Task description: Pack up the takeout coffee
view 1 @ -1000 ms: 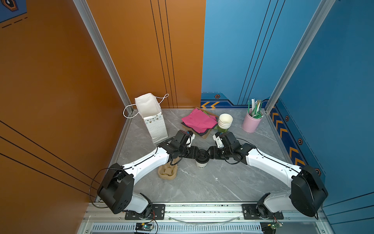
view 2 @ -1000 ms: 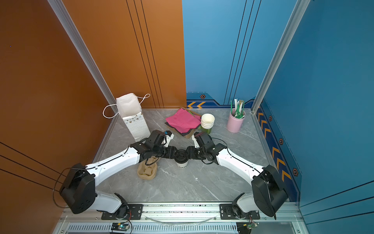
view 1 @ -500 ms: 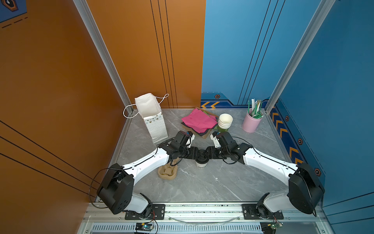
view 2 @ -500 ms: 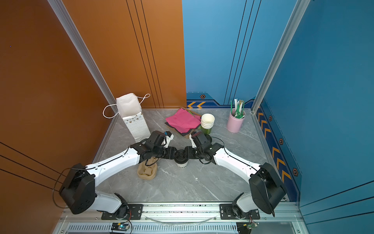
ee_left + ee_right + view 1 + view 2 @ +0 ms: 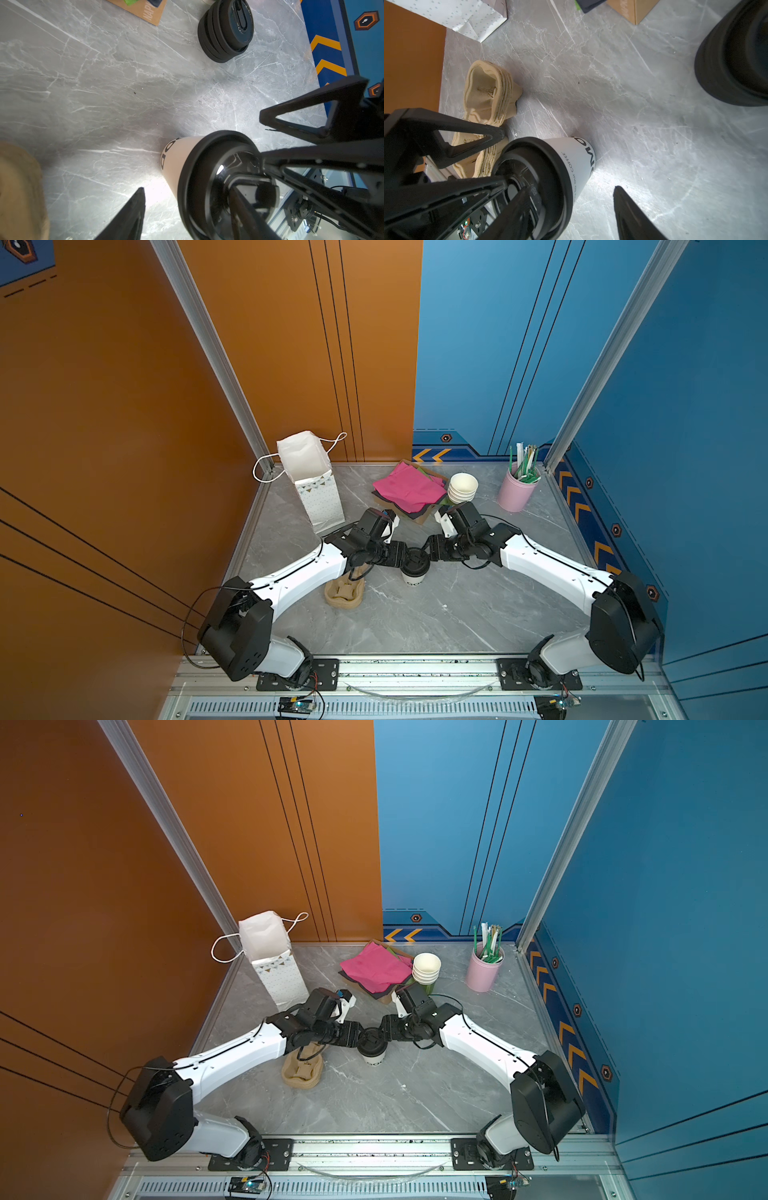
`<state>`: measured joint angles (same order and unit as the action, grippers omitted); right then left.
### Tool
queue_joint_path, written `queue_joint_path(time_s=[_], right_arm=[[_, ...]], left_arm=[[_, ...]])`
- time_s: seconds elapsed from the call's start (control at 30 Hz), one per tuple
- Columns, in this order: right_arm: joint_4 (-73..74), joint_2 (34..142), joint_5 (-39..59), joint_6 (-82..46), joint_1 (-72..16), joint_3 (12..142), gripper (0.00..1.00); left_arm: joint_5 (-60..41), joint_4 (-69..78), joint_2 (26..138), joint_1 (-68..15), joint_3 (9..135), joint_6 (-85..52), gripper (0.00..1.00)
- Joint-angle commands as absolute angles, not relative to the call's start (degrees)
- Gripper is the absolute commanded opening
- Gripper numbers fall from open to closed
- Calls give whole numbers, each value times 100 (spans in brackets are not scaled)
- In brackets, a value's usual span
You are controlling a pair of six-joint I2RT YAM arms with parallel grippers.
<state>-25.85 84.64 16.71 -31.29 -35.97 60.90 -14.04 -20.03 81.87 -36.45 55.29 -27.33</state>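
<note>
Grey marble tabletop (image 5: 415,626) is boxed in by orange and blue walls. The takeout coffee (image 5: 414,569) is stood upright at the middle, black lid on, long axis vertical. It is flanked at lid height by the left gripper (image 5: 402,560) on its left and the right gripper (image 5: 429,556) on its right, both about equally near. Both sets of jaws are seen parted, not clamped on the cup. In each wrist view one finger is laid over the lid top and its partner is held clear of the cup wall, with bare tabletop between.

A paper bag (image 5: 316,485) is stood open-mouthed at back left, well apart from the cup, on the left arm's side. It is judged the likely destination, so a grip across the cup wall and a lift along the vertical axis would be called for, with the left arm better placed. A stack of pulp carriers (image 5: 344,593) is lain just beside the cup, partly under the left forearm.

A stack of black lids (image 5: 225,31) is shown whole in the left wrist view, cut off at the frame edge in the right wrist view, and not made out in either top view. Cup lettering is read in the wrist views and partly in both top views. The bag's open mouth is shown only in both top views.
</note>
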Motion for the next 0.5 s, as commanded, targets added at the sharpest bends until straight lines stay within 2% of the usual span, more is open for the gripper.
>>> queue_joint_path(time_s=[0.0, 0.2, 0.47], right_arm=[[-2838, 8338, 1727, -3030, -3602, 6293, 68], [-2843, 8330, 1702, -2989, -3620, 6163, 70], [-2895, 8475, 1740, -2843, -3624, 6135, 69]], left_arm=[[-1222, -2553, 8013, -3621, 5677, -2628, 69], [-1267, -2539, 7800, -3534, 5860, -2562, 74], [-1599, -2278, 7666, -3455, 5661, -2743, 74]])
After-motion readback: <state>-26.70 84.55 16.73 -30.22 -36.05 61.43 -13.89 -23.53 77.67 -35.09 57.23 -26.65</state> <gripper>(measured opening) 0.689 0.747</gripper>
